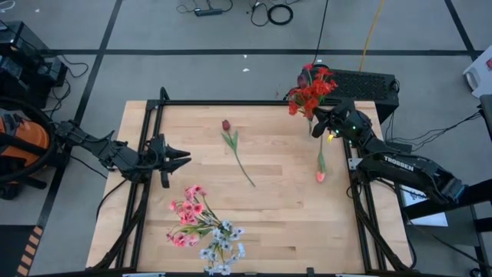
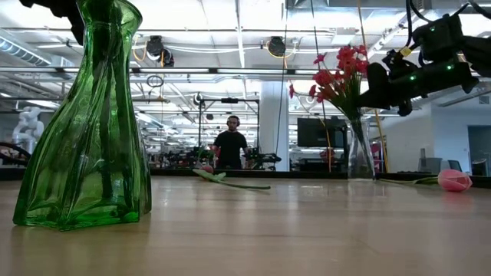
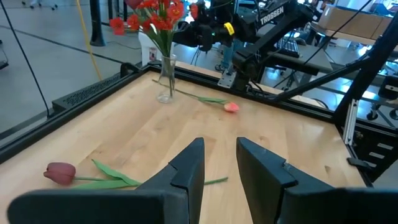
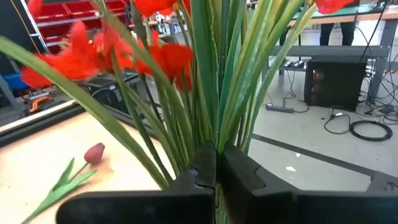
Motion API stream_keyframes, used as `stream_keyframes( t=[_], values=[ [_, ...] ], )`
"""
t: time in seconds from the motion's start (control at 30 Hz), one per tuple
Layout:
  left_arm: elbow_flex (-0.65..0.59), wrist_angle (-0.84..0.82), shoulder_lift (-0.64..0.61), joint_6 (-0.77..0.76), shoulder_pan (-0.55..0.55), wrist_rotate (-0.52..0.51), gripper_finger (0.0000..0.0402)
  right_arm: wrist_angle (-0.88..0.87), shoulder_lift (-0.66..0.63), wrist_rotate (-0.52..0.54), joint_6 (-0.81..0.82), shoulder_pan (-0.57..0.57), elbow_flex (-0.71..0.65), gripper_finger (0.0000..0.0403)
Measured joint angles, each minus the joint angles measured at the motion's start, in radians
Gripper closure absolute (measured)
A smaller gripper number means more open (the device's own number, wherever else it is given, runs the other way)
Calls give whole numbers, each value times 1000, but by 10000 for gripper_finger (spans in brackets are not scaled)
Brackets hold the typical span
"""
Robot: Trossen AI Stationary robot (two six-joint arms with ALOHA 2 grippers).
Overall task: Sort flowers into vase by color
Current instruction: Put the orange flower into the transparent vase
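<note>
Two vases already hold sorted stems, and the nearest of them, the green glass vase (image 2: 80,115), stands at the desk's (image 1: 277,200) front edge with the pink sprays (image 1: 187,211) and whitish-grey sprigs (image 1: 223,245) fanned out of it as the overhead camera shows them. Farther in, near the left side, the left gripper (image 1: 178,156) waits high over the wood with its fingers (image 3: 186,174) released and parted, pointing across the desk. Beyond it, about mid-desk, a dark maroon tulip (image 1: 226,125) lies flat with its stem trailing toward the front, and toward the right edge a pink tulip (image 1: 320,176) lies with its stem running back toward the far corner. At that far right corner stands a clear glass vase (image 3: 165,78) with the red flowers (image 1: 311,88), and the right gripper (image 4: 215,171) is up among their green stems, fingers clenched tight; whether a stem is actually pinched between them cannot be told. The step in hand looks like seating a red stem in that vase. To do it well, the arm should likely lower the stem straight down, let go only once it leans on the rim, and withdraw upward without dragging the neighbouring stems or tipping the narrow vase.
</note>
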Motion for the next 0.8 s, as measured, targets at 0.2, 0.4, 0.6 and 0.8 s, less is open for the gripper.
stream_keyframes(
  t=[0.2,0.4,0.6,0.8],
  values=[
    [0,-2,0,0,0,-4,301,-10,0,-6,5,0,0,401],
    [0,-2,0,0,0,-4,301,-19,0,-92,-23,0,4,370],
    [0,-2,0,0,0,-4,301,-19,-1,-98,-21,0,4,327],
    [0,-3,0,1,0,-4,301,-30,-34,-99,-21,0,4,295]
  ],
)
